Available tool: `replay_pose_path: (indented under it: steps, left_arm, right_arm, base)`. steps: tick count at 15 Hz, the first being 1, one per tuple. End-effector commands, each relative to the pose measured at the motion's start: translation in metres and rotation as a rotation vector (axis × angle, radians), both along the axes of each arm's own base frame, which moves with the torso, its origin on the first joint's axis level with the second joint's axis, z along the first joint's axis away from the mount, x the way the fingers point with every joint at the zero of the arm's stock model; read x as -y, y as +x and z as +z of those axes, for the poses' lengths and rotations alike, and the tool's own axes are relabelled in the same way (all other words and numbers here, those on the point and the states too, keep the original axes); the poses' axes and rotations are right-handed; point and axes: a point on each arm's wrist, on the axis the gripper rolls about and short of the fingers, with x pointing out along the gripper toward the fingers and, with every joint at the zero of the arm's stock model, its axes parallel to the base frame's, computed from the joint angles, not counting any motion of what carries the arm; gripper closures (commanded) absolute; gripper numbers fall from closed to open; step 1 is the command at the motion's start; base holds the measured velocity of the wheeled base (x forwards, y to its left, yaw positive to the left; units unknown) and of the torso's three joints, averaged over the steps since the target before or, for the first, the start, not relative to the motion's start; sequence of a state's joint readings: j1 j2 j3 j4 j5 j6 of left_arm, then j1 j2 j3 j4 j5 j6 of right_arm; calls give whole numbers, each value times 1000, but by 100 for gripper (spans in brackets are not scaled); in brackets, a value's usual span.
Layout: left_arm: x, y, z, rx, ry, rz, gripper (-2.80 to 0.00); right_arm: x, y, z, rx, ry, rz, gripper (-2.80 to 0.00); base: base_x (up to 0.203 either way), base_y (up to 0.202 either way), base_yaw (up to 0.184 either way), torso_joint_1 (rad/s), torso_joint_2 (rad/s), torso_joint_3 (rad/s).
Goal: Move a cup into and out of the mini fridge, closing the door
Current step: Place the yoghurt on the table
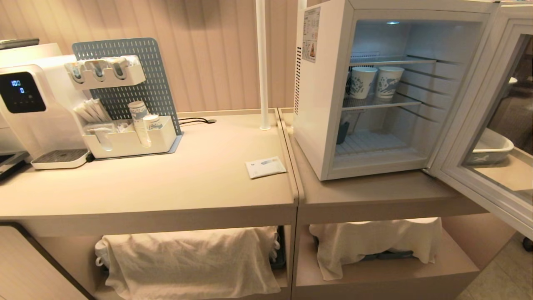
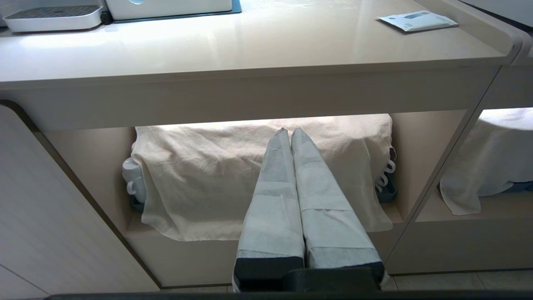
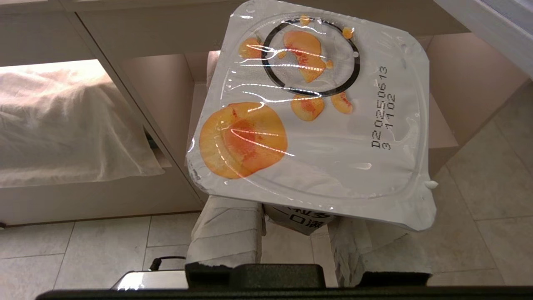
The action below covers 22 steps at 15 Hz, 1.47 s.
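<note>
Right claw [image 3: 291, 233] grips the small white plastic cup with orange fruit marks [image 3: 310, 112], low over the pale tiled floor [image 3: 491, 208].
Left claw [image 2: 290, 132] is closed before the beige bench [image 2: 250, 46]; above, the white boxy mini fridge [image 1: 316, 137] stands with its white-framed glass door [image 1: 491, 137] open.

My beige counter [image 1: 175, 183] bearing the water dispenser [image 1: 29, 104], a white organiser tray [image 1: 129, 141], a flat packet [image 1: 265, 167], the neighbouring counter [image 1: 374, 191] carrying the mini fridge [image 1: 316, 125], cloth-draped shelves [image 1: 187, 258] beneath.

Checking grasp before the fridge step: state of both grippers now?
Left gripper: closed, empty, parked low in front of the counter's under-shelf.
Right gripper: closed on the cup, held low off the counter.
</note>
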<state>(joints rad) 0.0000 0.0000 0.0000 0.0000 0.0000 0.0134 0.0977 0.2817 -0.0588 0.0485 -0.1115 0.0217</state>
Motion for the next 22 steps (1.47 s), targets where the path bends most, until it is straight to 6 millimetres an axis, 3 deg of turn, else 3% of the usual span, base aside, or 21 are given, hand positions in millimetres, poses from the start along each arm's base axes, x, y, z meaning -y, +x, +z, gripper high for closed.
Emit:
replay_pose_path:
  steps: [1,8,11,19,22]
  left_arm:
    - [0,0,0,-1,0,0,0]
    - [0,0,0,0,0,0,0]
    - [0,0,0,-2,0,0,0]
    - [0,0,0,0,0,0,0]
    - [0,0,0,0,0,0,0]
  right_arm:
    - [0,1,-2,-14,1,-2,0]
    - [-2,5,-3,94,70,72,0]
    - [-3,3,-8,45,-84,123,0]
    - [-3,-20,-12,322,-89,48,0]
    - [-3,-20,-17,273,4,18,0]
  base:
    - [0,0,0,0,0,0]
    - [0,0,0,0,0,0]
    - [0,0,0,0,0,0]
    - [0,0,0,0,0,0]
    - [0,0,0,0,0,0]
